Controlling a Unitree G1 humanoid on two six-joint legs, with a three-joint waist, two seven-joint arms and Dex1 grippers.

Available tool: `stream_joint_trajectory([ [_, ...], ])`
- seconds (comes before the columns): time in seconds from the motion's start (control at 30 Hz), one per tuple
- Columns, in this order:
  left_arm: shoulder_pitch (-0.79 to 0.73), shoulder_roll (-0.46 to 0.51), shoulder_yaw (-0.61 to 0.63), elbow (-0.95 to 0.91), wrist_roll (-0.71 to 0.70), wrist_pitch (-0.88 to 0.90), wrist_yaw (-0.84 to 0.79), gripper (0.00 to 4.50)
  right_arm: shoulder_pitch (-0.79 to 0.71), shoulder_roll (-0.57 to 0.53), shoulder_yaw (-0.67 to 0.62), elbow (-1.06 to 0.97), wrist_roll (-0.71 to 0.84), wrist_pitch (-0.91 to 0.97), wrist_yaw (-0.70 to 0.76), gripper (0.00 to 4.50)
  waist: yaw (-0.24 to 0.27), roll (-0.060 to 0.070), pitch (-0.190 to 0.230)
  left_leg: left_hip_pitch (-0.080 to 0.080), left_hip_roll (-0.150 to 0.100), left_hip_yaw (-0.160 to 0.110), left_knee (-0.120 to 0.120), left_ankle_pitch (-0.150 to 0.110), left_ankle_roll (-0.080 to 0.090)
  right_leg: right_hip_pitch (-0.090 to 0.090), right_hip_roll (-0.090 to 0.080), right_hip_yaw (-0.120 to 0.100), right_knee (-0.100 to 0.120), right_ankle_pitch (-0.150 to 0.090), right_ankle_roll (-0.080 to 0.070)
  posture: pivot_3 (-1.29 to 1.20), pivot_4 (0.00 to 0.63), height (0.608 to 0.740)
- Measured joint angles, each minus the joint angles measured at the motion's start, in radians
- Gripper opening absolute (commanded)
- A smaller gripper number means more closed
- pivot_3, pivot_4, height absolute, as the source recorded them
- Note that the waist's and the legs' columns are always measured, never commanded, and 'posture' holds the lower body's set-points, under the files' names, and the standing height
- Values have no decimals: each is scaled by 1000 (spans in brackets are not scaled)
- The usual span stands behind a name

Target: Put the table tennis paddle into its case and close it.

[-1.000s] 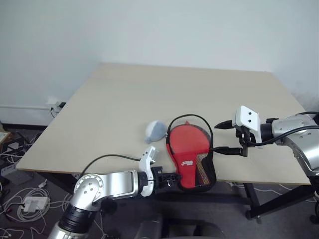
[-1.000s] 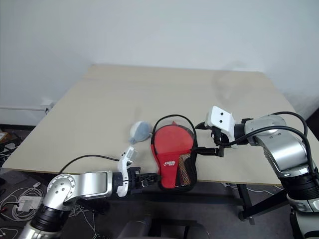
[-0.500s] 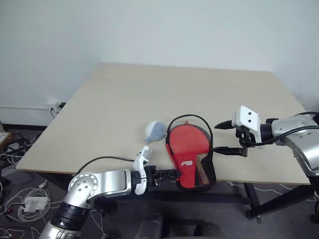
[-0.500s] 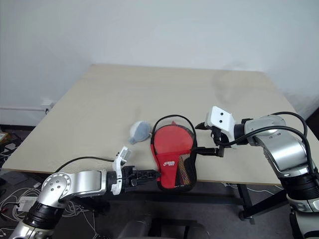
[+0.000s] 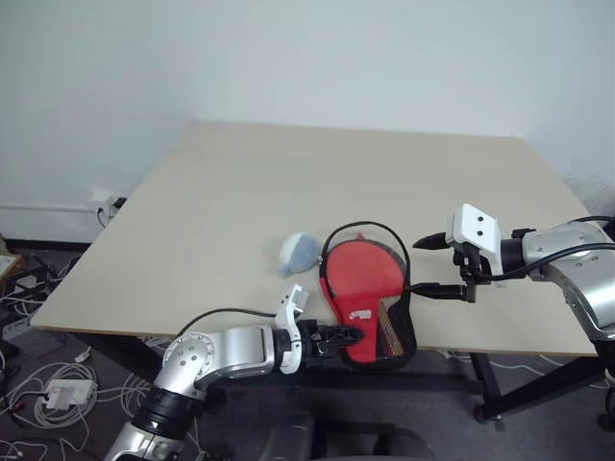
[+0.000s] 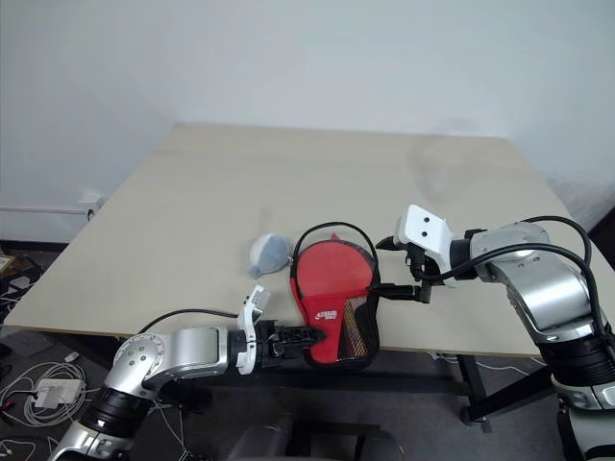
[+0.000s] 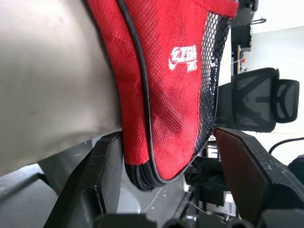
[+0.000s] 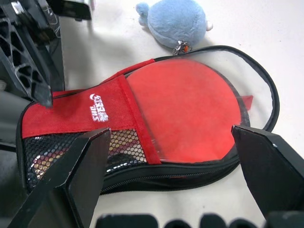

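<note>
The case [image 5: 368, 305] lies at the table's front edge, its narrow end hanging over the edge. It has a clear window, a red band with a white logo, black mesh and black zip edging. The table tennis paddle [image 8: 185, 109] is inside, its red face behind the window and its wooden handle [image 5: 390, 322] behind the mesh. My left gripper [image 5: 352, 335] is open, with one finger [image 7: 102, 175] on each side of the case's overhanging end. My right gripper [image 5: 416, 265] stands open just right of the case, a little above the table.
A small blue plush toy [image 5: 300, 252] lies on the beige table [image 5: 288, 182], touching the case's round end on its left. Beyond the table's front edge are a black office chair [image 7: 259, 97] and cables on the floor [image 5: 48, 384].
My left gripper was shut at the case's narrow end; it has opened, drawn back a little, then moved in again so its fingers straddle that end. The right arm and the case have kept still.
</note>
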Motion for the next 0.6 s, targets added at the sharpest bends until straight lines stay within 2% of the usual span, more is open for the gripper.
stream_joint_trajectory([
  [0.07, 0, 0, 0, 1, 0, -1, 5, 2600, 0, 0, 0, -1, 0, 0, 0, 4420, 0, 0, 0, 0, 0, 0, 0, 0, 0, 0, 0, 0, 0, 0, 0, 0, 0, 707],
  [0.33, 0, 9, 1, 4, -1, -2, 11, 23, 0, 4, 0, -2, 0, 0, -4, 4420, 0, 0, 0, 0, 0, 0, 0, 0, 0, 0, -1, 0, 0, 0, 0, 0, 0, 707],
  [0.6, -9, 13, 1, 4, 6, 14, -9, 23, -1, 5, 2, -2, 0, 0, -8, 4420, 0, 0, 0, 0, 0, 0, 0, 0, 0, 0, -1, 0, 0, 0, 0, 0, 0, 707],
])
